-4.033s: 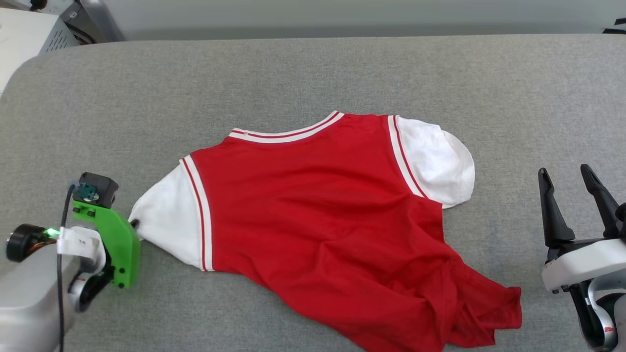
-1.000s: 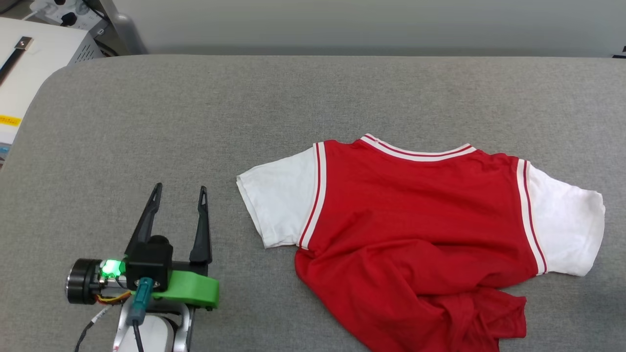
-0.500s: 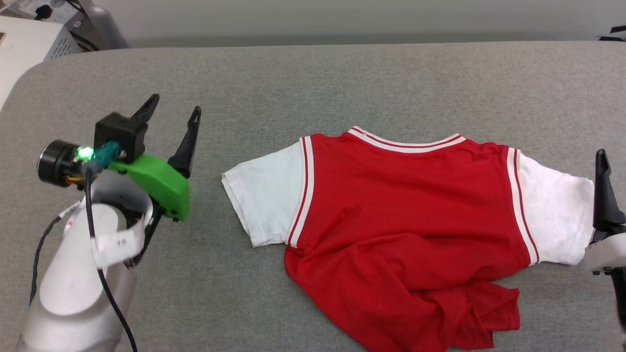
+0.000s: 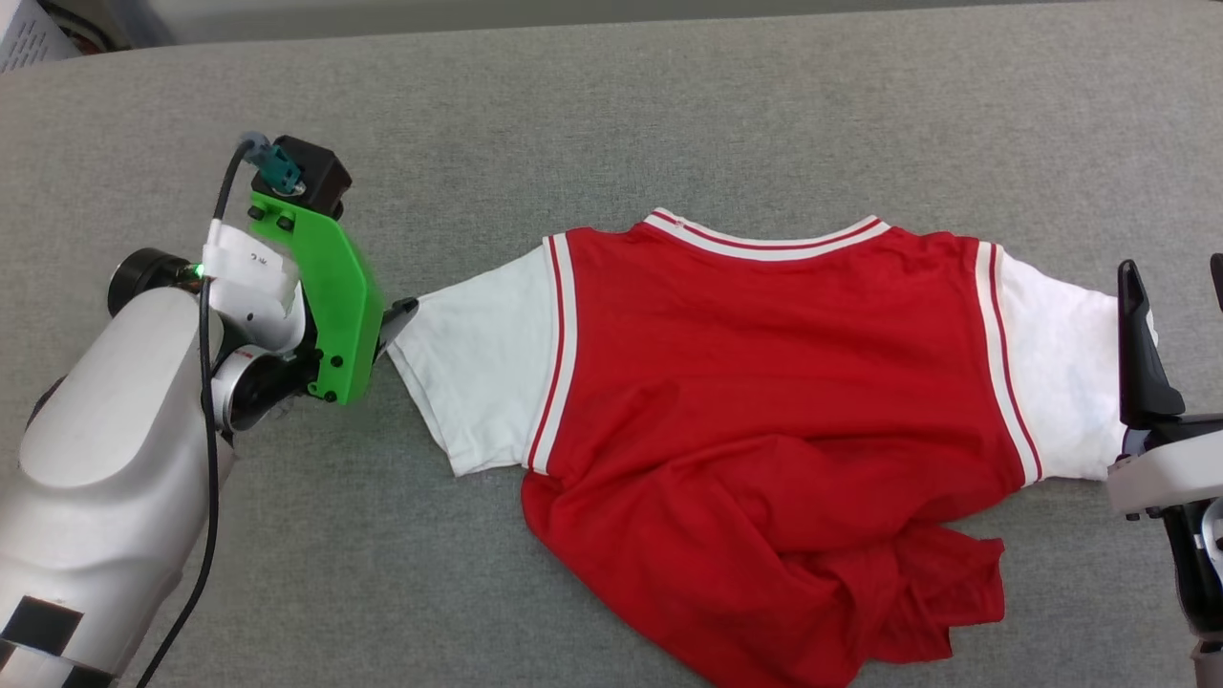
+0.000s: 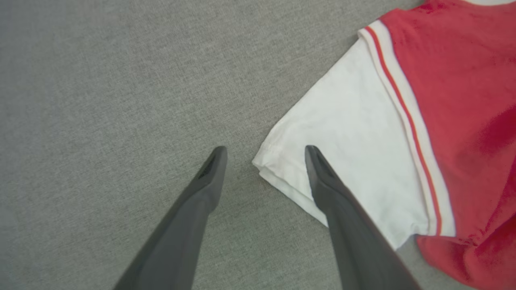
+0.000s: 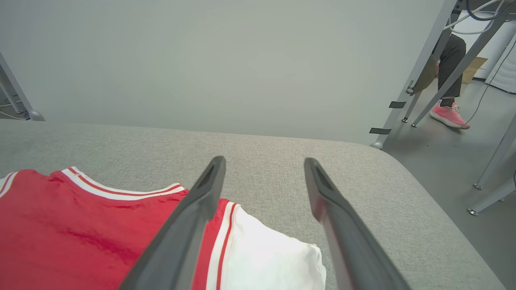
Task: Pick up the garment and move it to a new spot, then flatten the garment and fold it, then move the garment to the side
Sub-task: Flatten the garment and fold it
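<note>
Garment [image 4: 764, 401] lay sleeve to sleeve between my grippers. Left gripper [image 5: 265, 149], spread wide, straddled one sleeve corner [image 5: 276, 161]; right gripper [image 6: 264, 160], equally wide, flanked the other.

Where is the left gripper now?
At the head view's left, the open left gripper straddles the corner of the garment's white sleeve, above the grey surface.

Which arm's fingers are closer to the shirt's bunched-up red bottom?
Right. The right fingers stand at the sleeve next to the bunched hem; the left fingers straddle the opposite sleeve's corner.
</note>
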You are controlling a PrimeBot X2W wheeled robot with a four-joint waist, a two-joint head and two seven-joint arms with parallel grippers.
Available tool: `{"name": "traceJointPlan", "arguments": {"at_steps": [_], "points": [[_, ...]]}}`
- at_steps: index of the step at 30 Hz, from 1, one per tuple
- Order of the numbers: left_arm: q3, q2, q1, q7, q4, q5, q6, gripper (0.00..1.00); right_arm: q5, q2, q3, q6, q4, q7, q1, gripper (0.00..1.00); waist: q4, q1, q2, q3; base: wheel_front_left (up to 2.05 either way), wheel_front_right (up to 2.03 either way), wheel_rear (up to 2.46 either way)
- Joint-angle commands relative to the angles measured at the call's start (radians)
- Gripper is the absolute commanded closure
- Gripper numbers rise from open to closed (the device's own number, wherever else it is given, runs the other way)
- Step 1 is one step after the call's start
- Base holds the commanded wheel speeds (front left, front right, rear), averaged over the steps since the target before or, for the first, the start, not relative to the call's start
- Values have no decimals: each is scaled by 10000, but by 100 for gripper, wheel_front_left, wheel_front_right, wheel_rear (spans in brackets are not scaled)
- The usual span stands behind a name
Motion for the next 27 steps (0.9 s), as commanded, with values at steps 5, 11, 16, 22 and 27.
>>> {"name": "traceJointPlan", "arguments": {"at_steps": [5,11,16,22,27], "points": [[-1082,233,-565,570,567,-526,-27,0,51,-86,85,-7,178,-152,-398,0,-377,0,-1,544,0,0,0],[-2614,487,-696,739,1024,-705,-28,0,154,-182,193,-7,557,-354,-698,0,-461,0,-1,774,0,0,0],[-3702,716,-753,214,1185,-953,-28,100,226,-276,251,-7,835,-410,-838,0,-436,0,-1,687,0,0,0],[-4071,980,-967,-1532,1225,-1023,-28,100,332,-767,187,-7,850,-252,-985,0,-275,0,-1,326,0,0,0],[-3961,1363,-888,-2979,916,-1015,-28,100,634,-1843,383,-7,527,765,-1244,0,-117,0,-1,31,0,0,0]]}}
